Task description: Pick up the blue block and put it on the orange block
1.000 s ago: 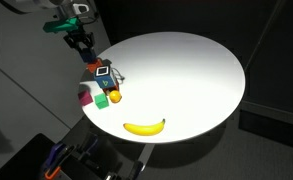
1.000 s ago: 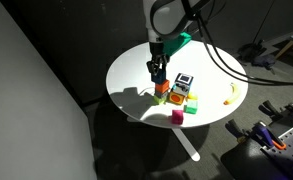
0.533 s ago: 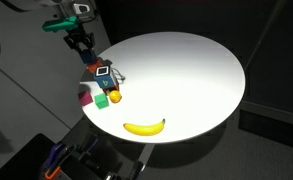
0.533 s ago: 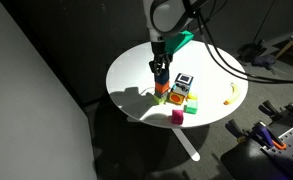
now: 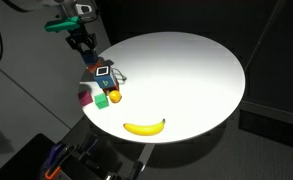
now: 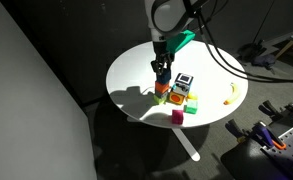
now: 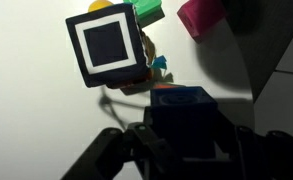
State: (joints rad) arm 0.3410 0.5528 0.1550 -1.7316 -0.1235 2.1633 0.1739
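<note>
The blue block (image 7: 183, 108) is held in the hand (image 6: 161, 78), near the worktop's (image 5: 186, 70) edge. The hand is squeezing it.

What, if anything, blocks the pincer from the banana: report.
Likely nothing: the banana lies alone on the table, apart from the blocks under the pincer; the blue block sits within it, though.

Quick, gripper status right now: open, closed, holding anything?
Gripper: closed on the blue block; in the wrist view the jaws sit against both of its sides.
</note>
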